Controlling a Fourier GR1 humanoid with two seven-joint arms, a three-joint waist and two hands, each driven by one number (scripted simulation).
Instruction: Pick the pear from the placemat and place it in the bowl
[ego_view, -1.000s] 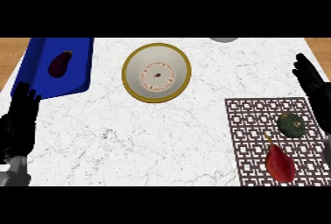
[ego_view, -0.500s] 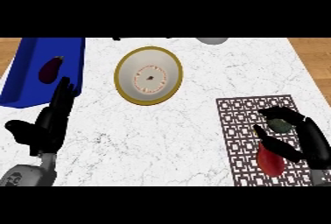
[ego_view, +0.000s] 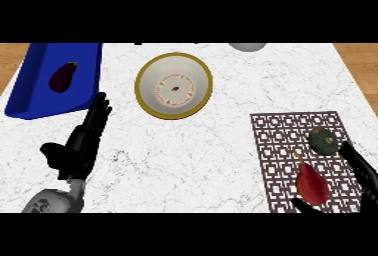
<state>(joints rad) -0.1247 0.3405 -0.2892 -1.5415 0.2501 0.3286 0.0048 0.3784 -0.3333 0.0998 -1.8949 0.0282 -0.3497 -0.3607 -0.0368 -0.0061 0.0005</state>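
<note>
While our right robot hand (ego_view: 358, 167) spreads unclenched around the red pear (ego_view: 312, 183) on the placemat (ego_view: 280, 150), we judge it smooth, best cupped at its wide belly.

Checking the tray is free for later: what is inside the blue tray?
One dark purple eggplant lies inside the blue tray. Nothing covers it; the rest of the tray's floor shows bare.

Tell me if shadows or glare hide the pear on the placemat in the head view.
Head view: lighting is flat, no glare on the white marble counter; the red tapered pear reads clearly against the brown lattice placemat; only the black right hand at the frame's edge crowds it.
</note>
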